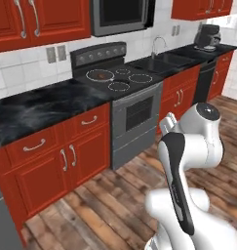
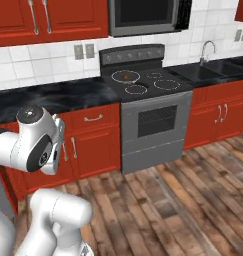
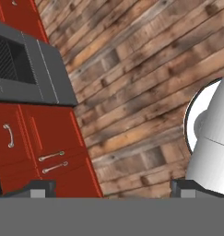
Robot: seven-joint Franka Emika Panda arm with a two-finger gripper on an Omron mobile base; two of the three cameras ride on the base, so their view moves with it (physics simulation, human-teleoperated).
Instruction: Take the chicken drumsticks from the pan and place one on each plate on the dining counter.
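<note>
Red cabinets (image 1: 51, 151) under a black worktop (image 1: 37, 107) are running across both base views, with plank flooring (image 2: 183, 200) filling the lower part. At the upper middle of each base view a grey stove (image 1: 134, 117) is standing with white burner rings on its dark top; a small orange-brown spot, possibly one of the chicken drumsticks (image 1: 103, 75), is sitting inside the rear-left ring, too small to make out. A microwave (image 2: 148, 15) is hanging above.

Only the left base view is taking in the coffee machine (image 1: 207, 36) at the upper right; the sink (image 1: 161, 61) is lying just below and left of it. The white arm (image 1: 188, 161) is blocking that frame's lower right.

Pointing down at the floor, the hand view is showing the oven door at its upper left and red drawers (image 3: 39, 147) beneath. The gripper (image 3: 113, 189) is standing wide apart with nothing between its fingertips (image 3: 39, 188).
</note>
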